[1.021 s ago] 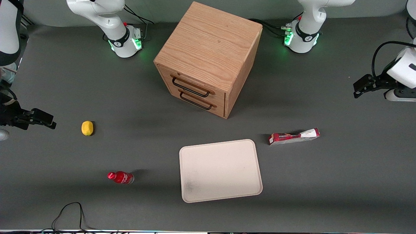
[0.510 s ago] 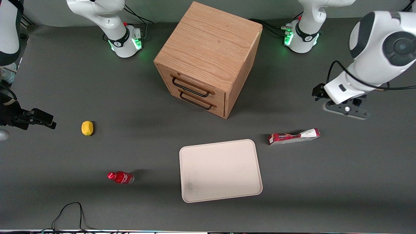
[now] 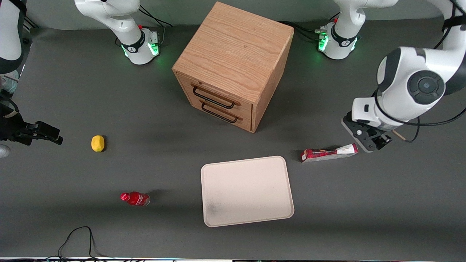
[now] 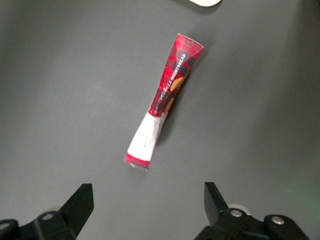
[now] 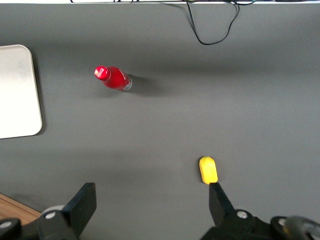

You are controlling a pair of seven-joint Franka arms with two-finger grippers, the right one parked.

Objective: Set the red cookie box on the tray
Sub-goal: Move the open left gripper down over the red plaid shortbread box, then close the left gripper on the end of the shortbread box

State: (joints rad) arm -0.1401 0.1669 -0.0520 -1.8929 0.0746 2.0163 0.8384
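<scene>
Reach-in stage, nothing grabbed yet. Left arm's tool (image 4: 147, 210) hovering above the tabletop (image 3: 364, 203), just off the white-patched end of the long slim dark-red cookie box (image 3: 329, 153), fingers (image 4: 80, 205) spread wide apart with nothing between them.

To do this step well, probably: slide along the carton toward its middle instead of dropping on the end patch, since a grab at one end of something this long would likely let it droop or swing. Turn the wrist so the fingers straddle the narrow width, not the length. In the wrist view the box (image 4: 162, 102) lies on a diagonal to the finger line, so needs some rotation first. Come straight down, close gently; looks like thin card, easy to crush.

As for the box itself: lying flat, dark-red plaid-ish print, white lettering down its length, tan cookie pictures, white patch near one end, slightly pinched or twisted there. Sits just beside a corner of the large flat pale beige tray (image 3: 284, 189), apart from it, toward the working arm's end. Short carry once lifted.
</scene>
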